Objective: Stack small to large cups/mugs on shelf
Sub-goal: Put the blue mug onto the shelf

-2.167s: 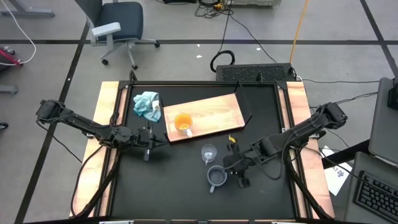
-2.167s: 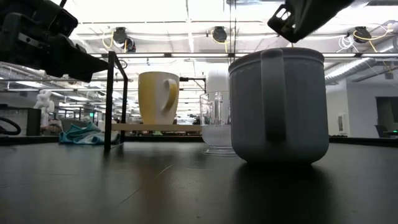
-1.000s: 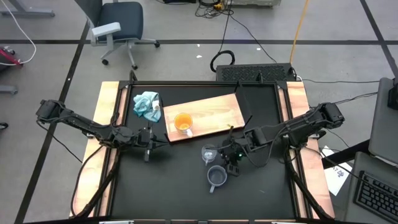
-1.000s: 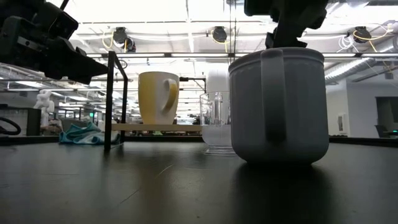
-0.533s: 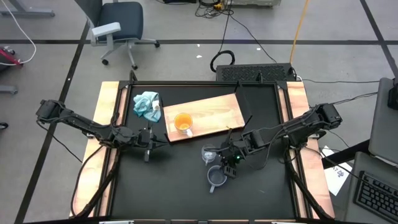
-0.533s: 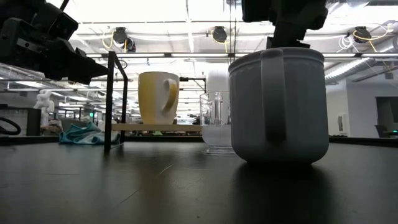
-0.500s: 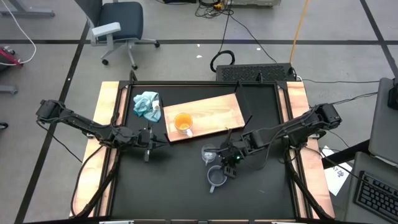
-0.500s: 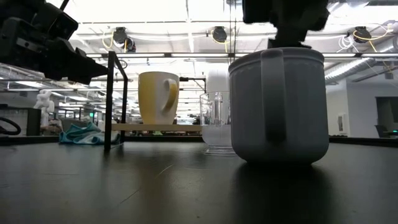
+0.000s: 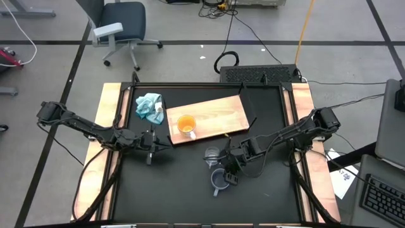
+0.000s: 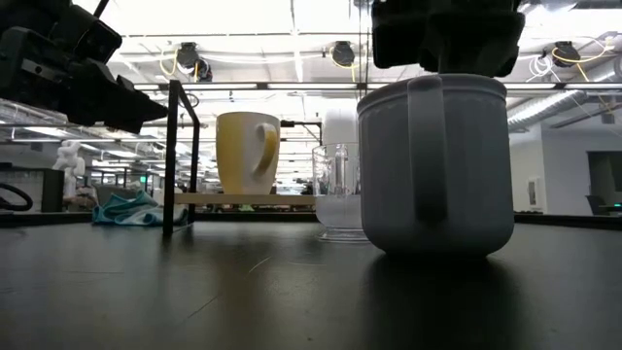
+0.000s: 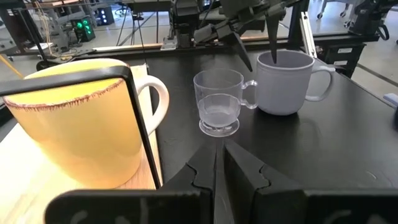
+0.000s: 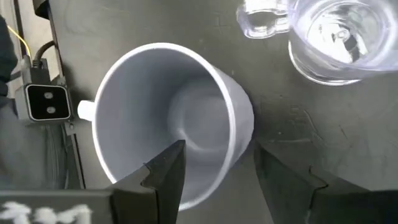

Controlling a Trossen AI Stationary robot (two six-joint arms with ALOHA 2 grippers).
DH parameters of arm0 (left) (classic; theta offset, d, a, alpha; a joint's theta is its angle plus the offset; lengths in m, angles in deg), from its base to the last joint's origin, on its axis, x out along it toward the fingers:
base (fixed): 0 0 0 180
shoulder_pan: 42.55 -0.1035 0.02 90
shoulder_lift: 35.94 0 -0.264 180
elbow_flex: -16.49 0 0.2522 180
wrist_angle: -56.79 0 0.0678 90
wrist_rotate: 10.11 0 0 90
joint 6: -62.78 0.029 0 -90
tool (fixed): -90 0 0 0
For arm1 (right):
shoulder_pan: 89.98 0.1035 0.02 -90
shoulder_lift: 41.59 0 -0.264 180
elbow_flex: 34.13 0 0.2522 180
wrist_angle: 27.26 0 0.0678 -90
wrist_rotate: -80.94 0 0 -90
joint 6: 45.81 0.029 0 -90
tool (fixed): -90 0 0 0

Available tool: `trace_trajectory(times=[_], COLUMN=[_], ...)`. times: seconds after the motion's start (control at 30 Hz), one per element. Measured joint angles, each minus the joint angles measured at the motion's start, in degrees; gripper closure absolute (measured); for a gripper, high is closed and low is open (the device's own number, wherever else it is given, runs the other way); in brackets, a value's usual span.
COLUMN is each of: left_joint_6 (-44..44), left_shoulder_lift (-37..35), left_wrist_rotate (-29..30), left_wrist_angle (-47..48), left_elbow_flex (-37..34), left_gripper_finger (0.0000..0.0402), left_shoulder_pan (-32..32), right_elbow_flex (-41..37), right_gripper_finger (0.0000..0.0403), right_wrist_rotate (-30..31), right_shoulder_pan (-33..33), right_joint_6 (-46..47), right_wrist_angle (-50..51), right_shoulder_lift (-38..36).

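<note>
While the right gripper (image 12: 214, 171) is hanging over the grey-blue mug (image 12: 171, 121), its 2 fingers are standing apart, 1 inside the mug's mouth and 1 outside the wall, with no contact that can be made out. From above, the gripper (image 9: 229, 170) is covering the mug's (image 9: 219, 182) 1 o'clock edge; in the low view only a dark block is showing above the rim (image 10: 434, 165), its fingertips cut off. Just at the mug's 11 o'clock the clear glass cup (image 9: 211, 154) is standing on the black tabletop (image 9: 183, 190). At 11 o'clock the orange mug (image 9: 186, 125) is sitting on the light-wood shelf (image 9: 221, 114). At 10 o'clock the left gripper (image 9: 154, 145) is waiting, jaws closed on nothing.
</note>
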Motion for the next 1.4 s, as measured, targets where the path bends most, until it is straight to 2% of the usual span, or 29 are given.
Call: trace_trajectory(times=[0.23, 0.43, 0.93, 1.33, 1.4], left_joint_6=[0.44, 0.45, 0.48, 0.46, 0.46], left_shoulder_lift=[0.0, 0.0, -0.01, 0.0, 0.0], left_wrist_rotate=[-0.02, -0.01, -0.01, 0.0, -0.01], left_wrist_angle=[-0.02, -0.04, -0.04, -0.09, -0.09], left_elbow_flex=[0.0, 0.0, 0.0, 0.0, 0.0], left_gripper_finger=[0.0371, 0.0371, 0.0371, 0.0371, 0.0371], left_shoulder_pan=[-0.02, -0.02, -0.01, -0.02, -0.02], right_elbow_flex=[0.0, 0.0, 0.0, 0.0, 0.0], right_gripper_finger=[0.0227, 0.0251, 0.0394, 0.04, 0.04], right_wrist_rotate=[0.0, -0.01, -0.2, 0.38, 2.3], right_shoulder_pan=[0.05, -0.11, -0.09, 0.79, 1.41], right_joint_6=[-1.09, -2.72, -6.07, -10.91, -12.33], right_wrist_angle=[-1.13, -1.41, -1.41, -0.87, -0.71], right_shoulder_lift=[0.65, 0.65, 0.63, -0.35, -1.62])
